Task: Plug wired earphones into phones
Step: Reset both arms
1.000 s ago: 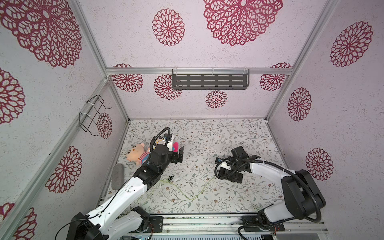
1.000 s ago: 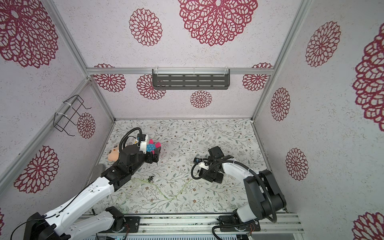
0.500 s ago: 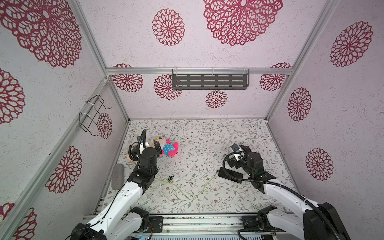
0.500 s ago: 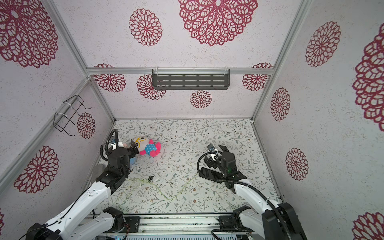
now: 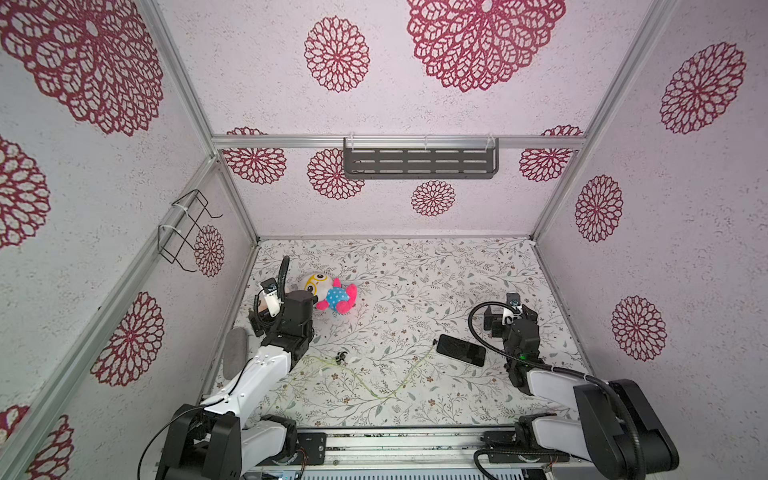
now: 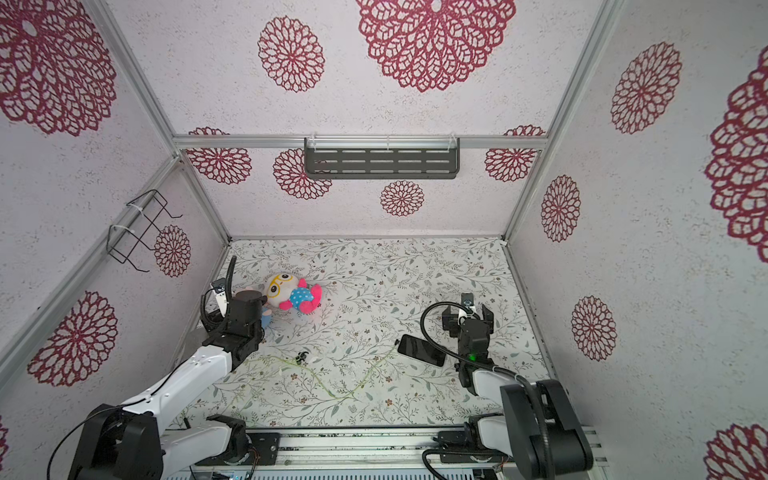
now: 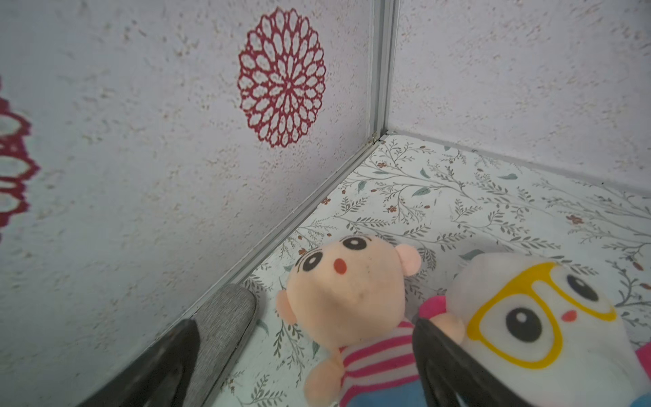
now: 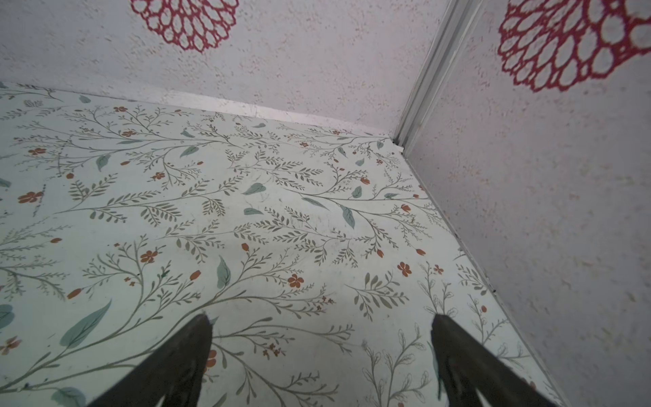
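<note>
black glass and a thin yellow-green cord are what this job is about. one phone point(image 5: 460, 350) is laid flat on the table point(image 5: 415, 282), over on the right side. its long side is slanted across the table, with one short end turned to the middle. the small black plug point(image 5: 434, 342) of the earphones point(image 5: 409, 374) is seen right at that short end, touching it. whether it is pushed all the way in cannot be told. from there the cord is trailed across the middle toward the left arm, and the earbuds point(image 5: 341, 356) are bunched in a tiny dark clump near that arm.

the right gripper point(image 8: 320, 317) is the nearer one. it is pointed at the far corner, so the phone is found behind it, back toward the arm's base and in toward the middle. its jaws are spread wide and nothing is held. a turn back would likely be needed to reach the plug.

the left gripper point(image 7: 304, 324) is well apart from the phone, by the left wall. its jaws are spread wide too. a striped doll point(image 7: 348, 282) is seen between them, but no squeeze is seen.

counted: one phone, one set of earphones, two dolls with the doll in yellow glasses point(image 7: 528, 317), one grey pad point(image 7: 225, 317), two grippers.
</note>
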